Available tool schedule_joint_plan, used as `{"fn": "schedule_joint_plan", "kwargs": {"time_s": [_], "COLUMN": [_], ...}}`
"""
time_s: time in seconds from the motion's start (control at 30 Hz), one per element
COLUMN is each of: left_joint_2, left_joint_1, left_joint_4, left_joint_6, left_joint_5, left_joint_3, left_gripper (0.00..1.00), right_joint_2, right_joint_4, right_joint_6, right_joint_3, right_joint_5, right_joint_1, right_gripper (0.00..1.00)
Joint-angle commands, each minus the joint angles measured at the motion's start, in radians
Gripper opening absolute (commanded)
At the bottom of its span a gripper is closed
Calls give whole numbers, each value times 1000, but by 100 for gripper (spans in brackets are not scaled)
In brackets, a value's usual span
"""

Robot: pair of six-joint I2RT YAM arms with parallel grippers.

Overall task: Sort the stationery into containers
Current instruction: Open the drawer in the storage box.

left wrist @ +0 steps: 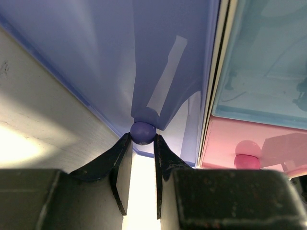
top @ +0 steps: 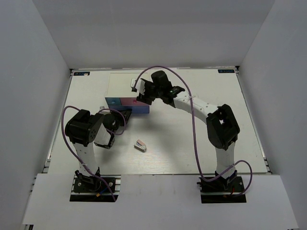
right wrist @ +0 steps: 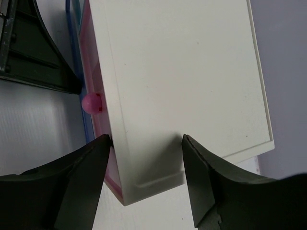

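Top external view shows you the white-topped box (top: 122,86) toward the far left of the table (top: 201,143), with its drawer fronts facing the near side: light blue drawer (top: 112,101) on the left, pink drawer (top: 128,101) just right of it, and the blue-lavender drawer (top: 140,109) below them. The pink-and-white stapler-like piece (top: 140,145) lies alone on the table, nearer to you than the box and well apart from both claws.

Your left gripper (top: 128,113) reaches in from the near left to the drawer fronts. The left wrist view shows it clenched on the round purple knob (left wrist: 143,132) of the blue-lavender drawer, with a finger pressed against each side of the ball. The light blue drawer and the pink drawer with its pink knob (left wrist: 247,154) sit off to the right of that picture. The blue-lavender drawer is not pulled out.

Your right gripper (top: 146,96) hangs over the right end of the box. In the right wrist view its jaws stand wide apart and grasp nothing. The white box top fills the gap between them, and one finger (right wrist: 81,187) is over the edge by the pink drawer front. You cannot tell whether the fingertips touch the box.
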State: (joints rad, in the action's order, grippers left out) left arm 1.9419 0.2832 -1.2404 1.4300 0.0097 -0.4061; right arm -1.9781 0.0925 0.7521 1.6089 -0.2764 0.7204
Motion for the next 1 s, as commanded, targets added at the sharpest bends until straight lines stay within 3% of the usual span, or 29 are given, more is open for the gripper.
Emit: {"fn": "schedule_joint_plan", "kwargs": {"time_s": [0.0,0.4,0.97], "left_joint_2": [3,-26,-155], "left_joint_1": [4,4,14], "left_joint_4": [42,22,42], "left_joint_6": [-20,-20,-29], "left_joint_5": [33,52,99], "left_joint_3": [-8,61,202], "left_gripper": [8,8,8], "right_joint_2": [-17,-61,-80], "right_joint_4": [-25,24,32], "right_joint_6": [26,-30,-51], "right_joint_3": [51,100,95], "right_joint_5": [59,123,155], "right_joint_1": [2,11,14], "right_gripper": [66,54,54]}}
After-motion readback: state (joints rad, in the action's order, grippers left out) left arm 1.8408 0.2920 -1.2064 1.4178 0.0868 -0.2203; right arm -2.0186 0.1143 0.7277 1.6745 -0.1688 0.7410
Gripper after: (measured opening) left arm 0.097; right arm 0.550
